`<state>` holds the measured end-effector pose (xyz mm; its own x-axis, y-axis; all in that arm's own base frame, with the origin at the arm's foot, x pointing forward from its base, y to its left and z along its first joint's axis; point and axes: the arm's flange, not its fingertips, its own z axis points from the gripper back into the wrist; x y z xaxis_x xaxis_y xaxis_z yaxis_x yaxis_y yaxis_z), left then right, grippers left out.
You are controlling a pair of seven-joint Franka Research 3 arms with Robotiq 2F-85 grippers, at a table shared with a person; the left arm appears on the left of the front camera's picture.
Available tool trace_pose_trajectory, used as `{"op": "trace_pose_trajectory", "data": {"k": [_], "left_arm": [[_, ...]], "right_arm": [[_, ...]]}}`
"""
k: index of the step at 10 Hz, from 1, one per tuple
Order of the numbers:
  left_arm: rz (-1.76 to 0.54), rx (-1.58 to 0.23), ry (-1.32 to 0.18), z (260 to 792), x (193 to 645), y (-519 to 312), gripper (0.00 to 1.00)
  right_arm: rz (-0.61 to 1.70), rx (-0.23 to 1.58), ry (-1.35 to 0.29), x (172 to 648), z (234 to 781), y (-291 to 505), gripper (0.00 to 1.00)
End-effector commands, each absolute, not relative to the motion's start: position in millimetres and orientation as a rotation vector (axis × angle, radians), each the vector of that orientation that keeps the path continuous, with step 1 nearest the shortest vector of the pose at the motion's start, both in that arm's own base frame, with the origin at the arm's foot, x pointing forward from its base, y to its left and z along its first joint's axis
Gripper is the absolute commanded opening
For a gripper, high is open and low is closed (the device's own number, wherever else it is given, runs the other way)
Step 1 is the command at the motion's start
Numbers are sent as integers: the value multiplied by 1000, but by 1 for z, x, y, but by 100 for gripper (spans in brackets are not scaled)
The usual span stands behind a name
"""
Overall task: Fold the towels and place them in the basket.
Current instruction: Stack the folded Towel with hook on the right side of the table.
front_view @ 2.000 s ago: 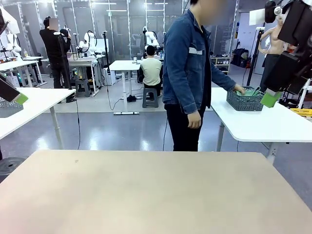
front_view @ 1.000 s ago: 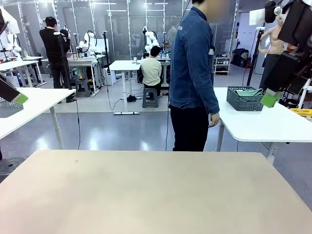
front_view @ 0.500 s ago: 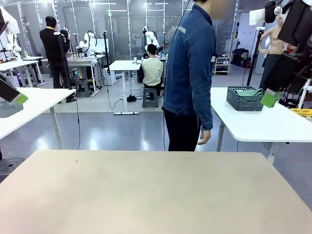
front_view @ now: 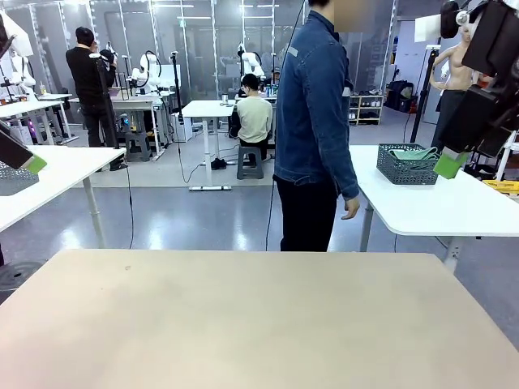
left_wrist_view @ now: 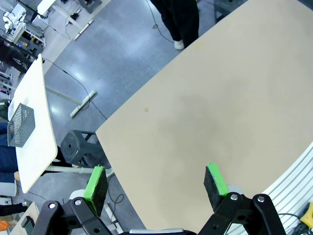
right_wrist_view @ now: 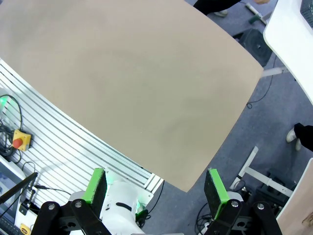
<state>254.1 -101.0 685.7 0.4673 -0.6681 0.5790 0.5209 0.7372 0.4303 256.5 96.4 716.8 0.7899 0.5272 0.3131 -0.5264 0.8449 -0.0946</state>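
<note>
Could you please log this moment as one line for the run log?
left gripper: open, raised | right gripper: open, raised | towels: in basket on white side table | person: standing beside it

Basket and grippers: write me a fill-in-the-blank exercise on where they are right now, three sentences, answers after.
1. The basket stands on a ____ side table, beside the person.
2. The towels lying in it are mint-____.
3. The left gripper and the right gripper both hang ____ above the beige table.

Missing words: white; green; open
</note>
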Motion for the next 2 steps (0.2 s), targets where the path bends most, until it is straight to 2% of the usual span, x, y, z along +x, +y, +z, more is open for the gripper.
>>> {"op": "trace_pose_trajectory", "data": {"k": [1,2], "left_arm": [[-734,208,-800,685,254,-100,100],[-734,208,-800,685,254,-100,100]], "right_arm": [[568,-6,-336,256,716,97,100],[568,-6,-336,256,716,97,100]]}}
